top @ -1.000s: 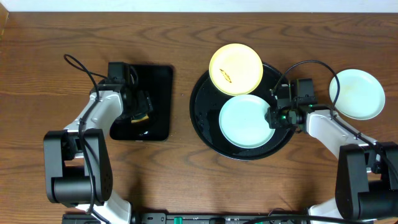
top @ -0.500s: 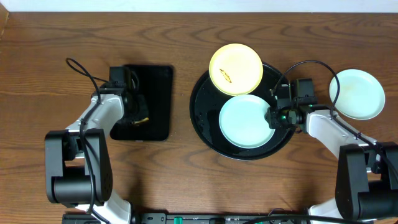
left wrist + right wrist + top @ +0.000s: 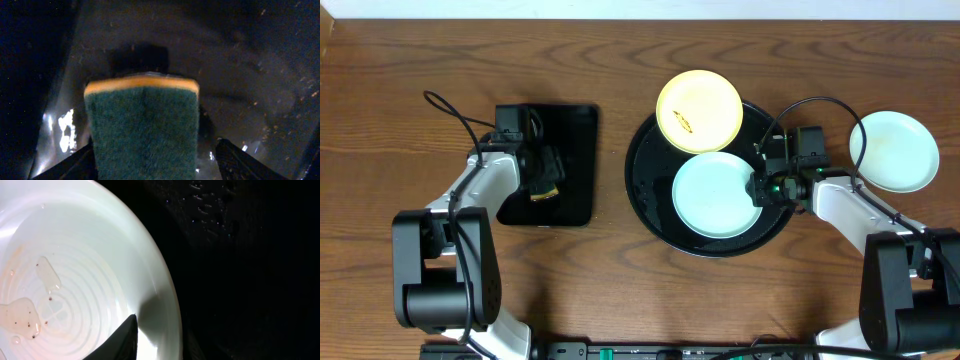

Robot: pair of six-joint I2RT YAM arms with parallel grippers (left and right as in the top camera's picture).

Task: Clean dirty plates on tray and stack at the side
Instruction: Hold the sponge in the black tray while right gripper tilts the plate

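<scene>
R claw [image 3: 758, 188]: closed on the R rim of front mint plate [image 3: 715, 193]. Wrist cam shows one finger [image 3: 125, 341] on the plate's inner face, rim running between the jaws.
Front mint plate: lies flat in tray [image 3: 645, 190], in its near half, R of tray centre. Pale wet smudges [image 3: 20, 317] w/ dark specks near plate's middle.
Tray: big, round, glossy black, water drops on the bare floor. Sits R of table [image 3: 620, 290] centre.
L claw [image 3: 546, 183]: down over small rect. black tray [image 3: 575, 130], L of table centre. The sponge [image 3: 142, 130] sits between the jaws, green scrub face to cam, yellow layer at its far end. One fingertip [image 3: 75, 167] is right against the sponge; the other fingertip [image 3: 245, 165] shows a thin dark gap. Gripping or only straddling: can't tell.
Small rect. black tray: wet floor w/ light glints; sponge over its near-L part.
Side mint plate [image 3: 894, 150]: on bare table toward R edge, off the tray and apart from it.
Yellow plate [image 3: 699, 110]: farthest. Rests on tray's far rim, partly overhanging toward table's far edge. Its near edge meets front mint plate's far edge; touching or overlapping, can't tell. Small brown smear [image 3: 683, 123] L of its centre.
</scene>
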